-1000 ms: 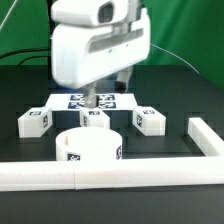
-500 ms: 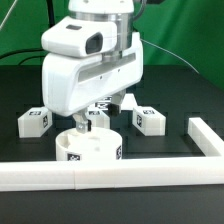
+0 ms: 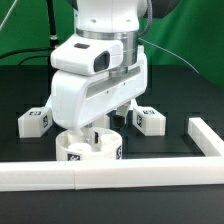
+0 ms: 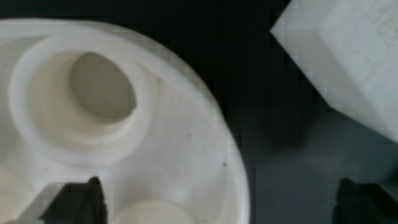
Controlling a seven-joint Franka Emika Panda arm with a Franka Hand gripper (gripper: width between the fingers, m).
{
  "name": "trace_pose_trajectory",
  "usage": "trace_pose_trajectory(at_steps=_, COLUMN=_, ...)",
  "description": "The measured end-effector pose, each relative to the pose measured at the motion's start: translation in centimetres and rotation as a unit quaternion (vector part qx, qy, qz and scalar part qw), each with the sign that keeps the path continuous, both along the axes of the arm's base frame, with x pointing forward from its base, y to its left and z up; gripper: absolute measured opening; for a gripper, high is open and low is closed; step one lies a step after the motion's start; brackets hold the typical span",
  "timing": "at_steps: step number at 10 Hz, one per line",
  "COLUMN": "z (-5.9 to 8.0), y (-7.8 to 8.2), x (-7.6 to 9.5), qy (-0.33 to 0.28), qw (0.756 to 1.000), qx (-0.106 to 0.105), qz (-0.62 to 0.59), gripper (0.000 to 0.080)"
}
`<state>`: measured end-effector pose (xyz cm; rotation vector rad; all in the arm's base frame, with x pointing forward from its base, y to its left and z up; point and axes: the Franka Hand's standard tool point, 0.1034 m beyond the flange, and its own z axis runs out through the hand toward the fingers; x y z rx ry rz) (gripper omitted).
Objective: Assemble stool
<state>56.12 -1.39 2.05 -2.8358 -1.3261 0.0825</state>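
Note:
The stool's round white seat (image 3: 88,150) stands near the front rail, its hollow side up, and fills much of the wrist view (image 4: 107,110). My gripper (image 3: 103,128) hangs low over the seat's far rim, open, holding nothing. In the wrist view the gripper (image 4: 222,205) straddles the rim. One fingertip (image 4: 75,200) is over the seat's inside and the other is over the black table outside. One tagged leg (image 3: 35,121) lies at the exterior view's left, another leg (image 3: 150,120) at its right. A white block (image 4: 347,50) beyond the seat looks like a leg.
A long white border rail (image 3: 100,176) runs along the front, with a shorter piece (image 3: 206,136) at the exterior view's right. The arm's white body hides the table behind the seat. The table top is black.
The arm has come almost straight down to just over the seat. The fingers have stayed open throughout.

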Motion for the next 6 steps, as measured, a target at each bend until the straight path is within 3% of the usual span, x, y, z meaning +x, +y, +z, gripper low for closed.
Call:
trace_pose_trajectory(at_steps=2, z=0.00, y=-0.02, x=0.00, qy=0.000, qw=1.000, qx=0.000, qz=0.000, gripper=0.0399)
trace_pose_trajectory(at_steps=3, z=0.00, y=-0.03, x=0.00, qy=0.000, qw=1.000, qx=0.000, qz=0.000, gripper=0.0399)
trace_pose_trajectory(at_steps=4, z=0.00, y=-0.02, x=-0.01, qy=0.000, qw=1.000, qx=0.000, qz=0.000, gripper=0.0197)
trace_pose_trajectory(at_steps=5, z=0.00, y=-0.02, x=-0.01, qy=0.000, qw=1.000, qx=0.000, qz=0.000, gripper=0.0074)
trace_pose_trajectory(at_steps=6, z=0.00, y=-0.03, x=0.00, qy=0.000, qw=1.000, qx=0.000, qz=0.000, gripper=0.0074)
